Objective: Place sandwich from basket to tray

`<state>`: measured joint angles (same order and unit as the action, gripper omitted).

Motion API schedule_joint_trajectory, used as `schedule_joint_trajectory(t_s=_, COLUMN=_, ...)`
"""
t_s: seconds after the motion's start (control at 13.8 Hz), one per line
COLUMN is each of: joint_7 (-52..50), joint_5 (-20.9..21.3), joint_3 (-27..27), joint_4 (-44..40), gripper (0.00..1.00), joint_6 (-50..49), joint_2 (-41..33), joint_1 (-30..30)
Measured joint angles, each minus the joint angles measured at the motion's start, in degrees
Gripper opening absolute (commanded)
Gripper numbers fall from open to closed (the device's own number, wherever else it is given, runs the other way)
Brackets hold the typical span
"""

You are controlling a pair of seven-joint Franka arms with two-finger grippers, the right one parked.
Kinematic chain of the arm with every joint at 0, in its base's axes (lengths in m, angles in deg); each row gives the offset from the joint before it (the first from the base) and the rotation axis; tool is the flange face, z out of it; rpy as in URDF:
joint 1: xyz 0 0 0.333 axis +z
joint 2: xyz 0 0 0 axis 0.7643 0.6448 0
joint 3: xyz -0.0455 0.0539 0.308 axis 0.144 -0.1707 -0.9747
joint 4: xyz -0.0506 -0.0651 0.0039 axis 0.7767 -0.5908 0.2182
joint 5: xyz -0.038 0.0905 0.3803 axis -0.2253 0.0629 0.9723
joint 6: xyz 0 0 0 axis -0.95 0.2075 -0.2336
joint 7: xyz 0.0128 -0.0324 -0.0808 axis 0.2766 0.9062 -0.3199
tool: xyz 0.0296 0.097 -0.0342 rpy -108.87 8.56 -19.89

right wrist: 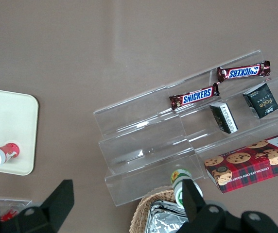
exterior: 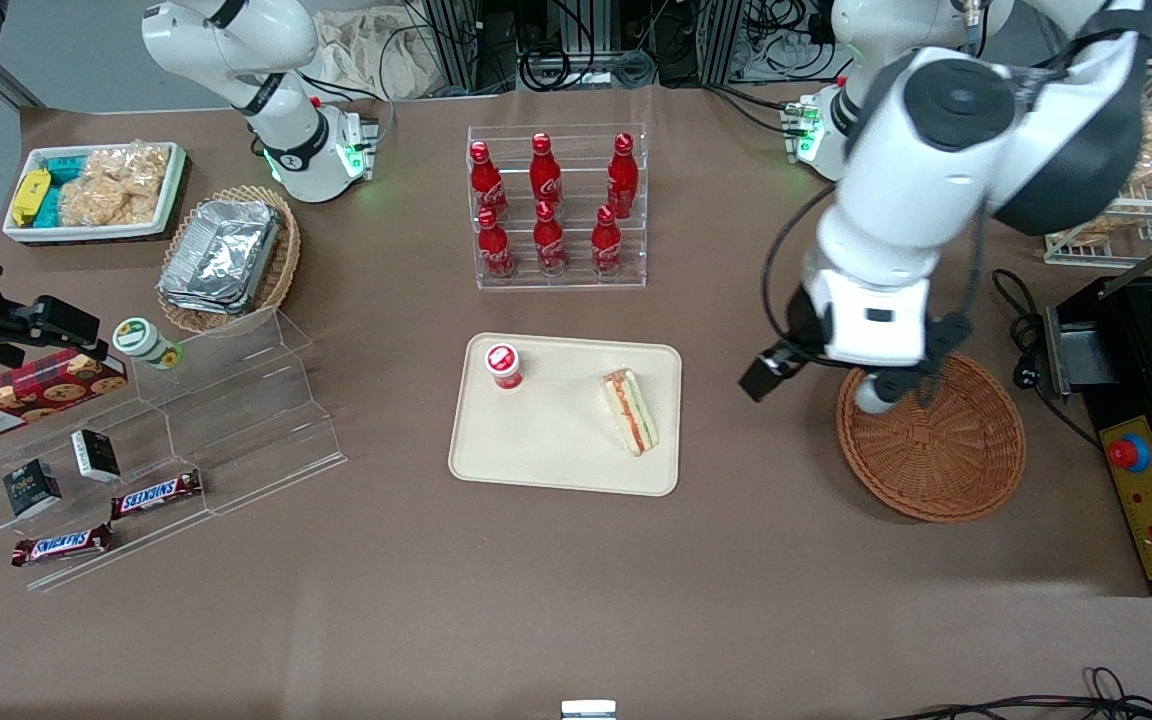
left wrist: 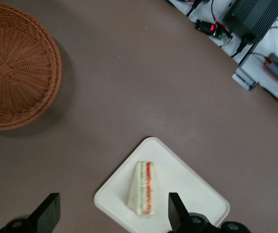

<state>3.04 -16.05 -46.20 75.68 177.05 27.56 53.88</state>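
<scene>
Front view shows our gripper (exterior: pixel 821 385) hanging above the table between the tray (exterior: pixel 536 455) and the basket (exterior: pixel 946 470), at the basket's rim, with much of it hidden by the arm's own wrist. From the wrist camera we see its two fingers (left wrist: pixel 177 211) spread wide apart with nothing between them. The sandwich (exterior: pixel 630 410) lies on the tray, on its side, near the edge toward the basket, its red and green filling showing along the cut face. A small red-capped bottle (exterior: pixel 504 365) lies on the same tray, well apart from the sandwich. The basket looks empty in both views.

We judge the placing as done, so what remains is to clear off cleanly. The risks we see are small. If we swing low toward the basket, a finger or the dangling cable could catch the wicker rim and drag the light basket across the table. If we drift low over the tray instead, we might nudge the sandwich off its edge, since it sits close to the rim.
</scene>
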Motion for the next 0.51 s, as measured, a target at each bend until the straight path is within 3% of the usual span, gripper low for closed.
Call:
schedule_joint_trajectory(t_s=0.22, joint_7=13.23, joint_5=-3.96, joint_3=-2.94, joint_4=0.08, gripper=1.00, joint_6=-4.64, joint_2=-2.66, joint_1=3.77)
schedule_joint_trajectory(t_s=0.51, joint_7=31.57, joint_5=-8.97, joint_3=-15.18, joint_4=0.66, gripper=1.00, joint_6=-9.25, joint_2=-5.71, joint_1=0.87)
